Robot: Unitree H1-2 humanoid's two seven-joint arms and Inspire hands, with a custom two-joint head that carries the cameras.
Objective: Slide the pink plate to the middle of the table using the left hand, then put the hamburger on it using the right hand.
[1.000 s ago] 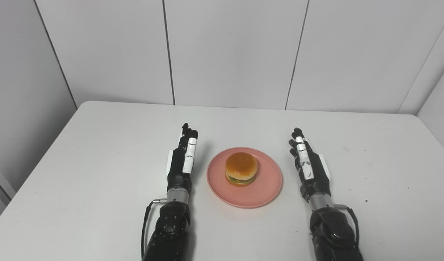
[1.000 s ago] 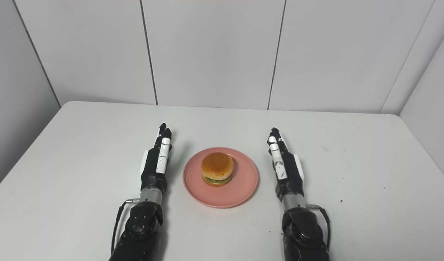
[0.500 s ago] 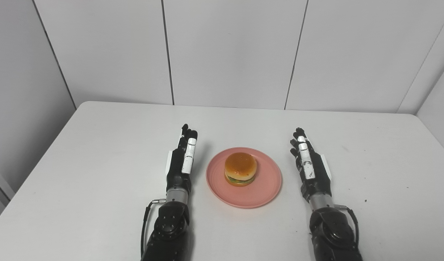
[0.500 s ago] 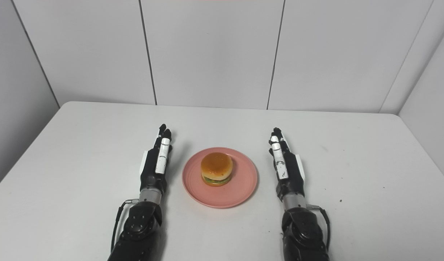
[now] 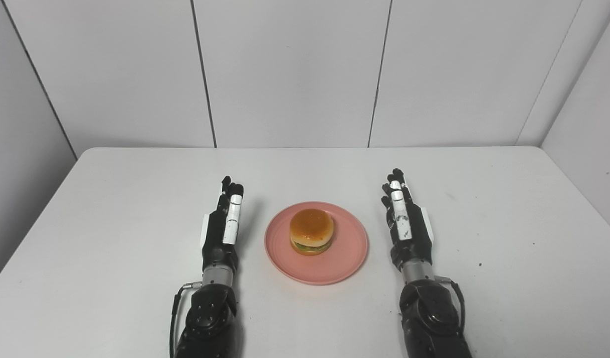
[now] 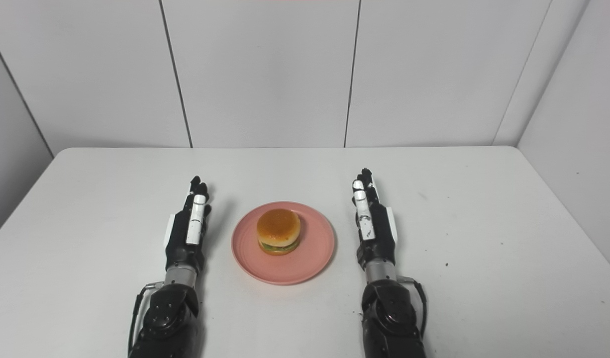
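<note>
So both hands are just parked flat-ish on edge, fingers stretched out straight and holding nothing: the left hand sits just beside the left rim of the pink plate, the right hand sits near its right rim, and neither one is touching it as far as I can see. The plate is pretty much dead center between them, in the middle of the white table, and the hamburger is sitting upright on it, a bit toward the far-left of the plate's center but well inside the rim. Going by that, I'd say the job looks basically done, both the slide and the placing, with maybe only pulling the arms back left. Room-wise it's super easy: lots of bare tabletop on either side and behind the plate, the table edges are well apart from everything, and the wall panels at the back are nowhere near the hands.
</note>
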